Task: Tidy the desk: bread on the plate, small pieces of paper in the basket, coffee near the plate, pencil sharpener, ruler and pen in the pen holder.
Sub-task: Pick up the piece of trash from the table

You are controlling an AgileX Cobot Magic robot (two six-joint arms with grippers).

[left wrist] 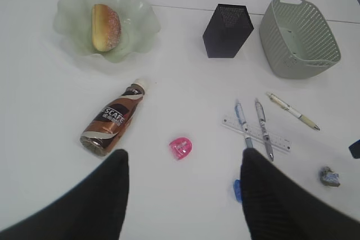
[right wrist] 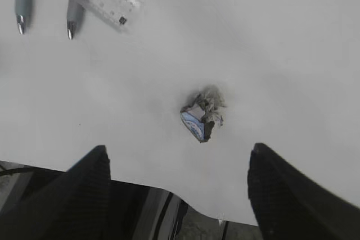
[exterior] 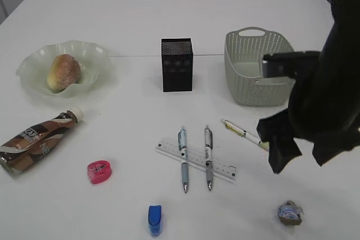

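Observation:
The bread (exterior: 63, 72) lies on the green plate (exterior: 34, 77) at the back left, and the coffee (exterior: 36, 141) lies on its side in front of it. A pink pencil sharpener (left wrist: 180, 147) sits between the tips of my open, empty left gripper (left wrist: 184, 161), which hovers high above it. The ruler (exterior: 197, 158) lies under two pens (exterior: 183, 158), with a third pen (exterior: 244, 133) to the right. The pen holder (exterior: 177, 64) and the basket (exterior: 256, 68) stand at the back. My right gripper (right wrist: 179, 150) hangs open above a crumpled piece of paper (right wrist: 202, 113).
A small blue sharpener-like piece (exterior: 154, 220) lies near the desk's front edge. The paper ball is close to the front edge (right wrist: 185, 203) too, with dark frame parts below it. The right arm's bulk (exterior: 332, 82) covers the desk's right side.

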